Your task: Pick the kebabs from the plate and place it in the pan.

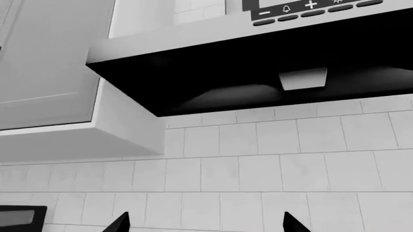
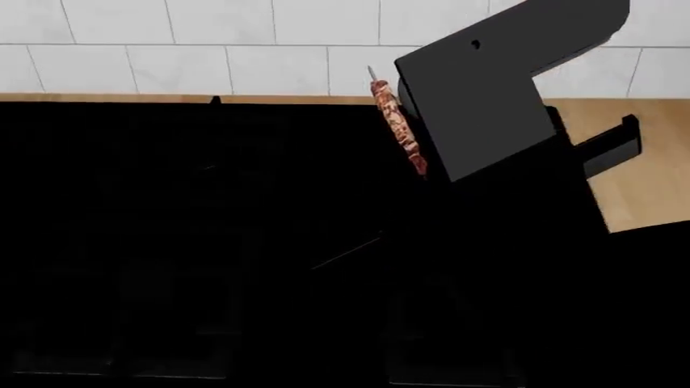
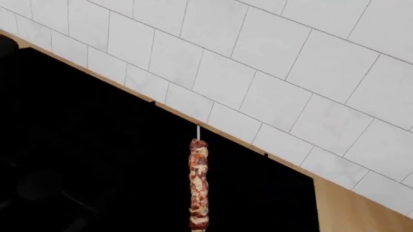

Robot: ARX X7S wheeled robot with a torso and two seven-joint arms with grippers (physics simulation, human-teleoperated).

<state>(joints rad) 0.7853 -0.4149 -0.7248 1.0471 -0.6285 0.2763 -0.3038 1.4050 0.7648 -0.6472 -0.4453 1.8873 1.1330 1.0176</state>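
The kebabs [image 2: 395,125], a short skewer of reddish-brown meat chunks with a pointed tip, hang in the air over the black stove, tip toward the tiled wall. Their lower end runs under my right arm's black wrist block [image 2: 485,97]. In the right wrist view the kebabs [image 3: 199,183] stick straight out from where my jaws are; the fingers themselves do not show. My left gripper [image 1: 205,223] is open and empty, its two fingertips [image 1: 121,221] far apart, facing the wall tiles. The plate and the pan are not visible; the stove area is too dark to read.
The black stove top [image 2: 216,242] fills most of the head view. A wooden counter [image 2: 647,178] lies to its right. A white tiled wall [image 2: 216,32] stands behind. A black range hood [image 1: 258,72] and white cabinets [image 1: 45,63] are above the left gripper.
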